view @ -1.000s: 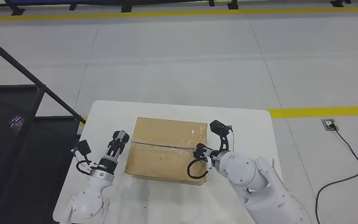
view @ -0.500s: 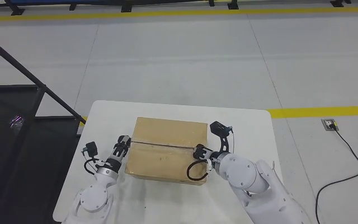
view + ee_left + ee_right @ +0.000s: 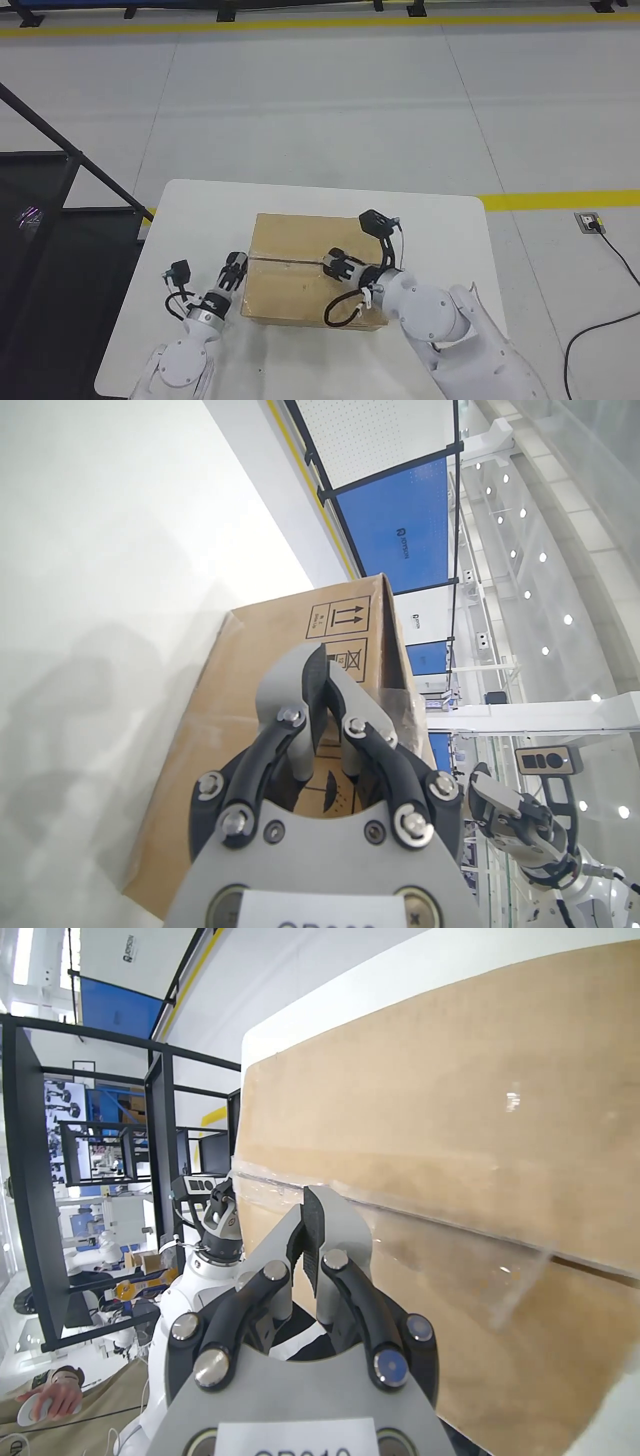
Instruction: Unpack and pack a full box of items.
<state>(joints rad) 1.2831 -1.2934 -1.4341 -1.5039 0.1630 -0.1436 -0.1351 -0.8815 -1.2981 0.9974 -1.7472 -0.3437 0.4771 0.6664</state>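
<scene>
box, one, taped; left claw beside it, right claw over it.

surface: white table | on it: closed cardboard box, near middle

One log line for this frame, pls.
box: closed, taped, on table | left gripper: shut, at box end | right gripper: shut, at top seam
</scene>
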